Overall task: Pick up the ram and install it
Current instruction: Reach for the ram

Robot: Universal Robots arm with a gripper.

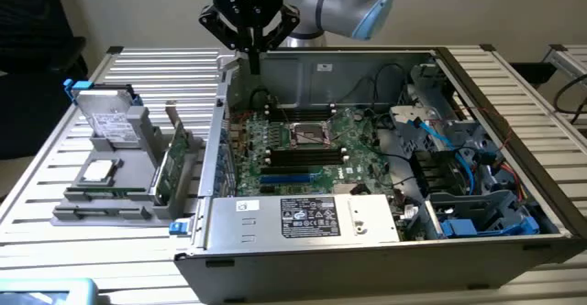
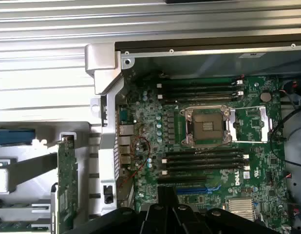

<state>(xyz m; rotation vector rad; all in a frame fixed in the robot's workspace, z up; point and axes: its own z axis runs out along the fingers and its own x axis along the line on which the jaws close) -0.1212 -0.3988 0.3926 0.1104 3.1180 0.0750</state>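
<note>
The ram (image 1: 104,192) is a thin green stick lying low in the grey holder rack (image 1: 110,212) at the exterior view's left, outside the case; in the wrist view a green strip of the ram (image 2: 14,223) shows in that rack. My gripper (image 1: 254,66) hangs above the back left corner of the open computer case (image 1: 367,250), well apart from the ram. Its fingers are shut together with nothing between them. The wrist view has the gripper (image 2: 166,196) over the motherboard (image 2: 155,131), near the long black slots (image 2: 204,161).
A taller green expansion card (image 1: 174,164) with a metal bracket stands in the rack beside the case wall. A hard drive (image 1: 110,123) and a processor chip (image 1: 99,171) also sit in the rack. The CPU socket (image 1: 310,134), cables and blue drive bays (image 1: 486,219) fill the case.
</note>
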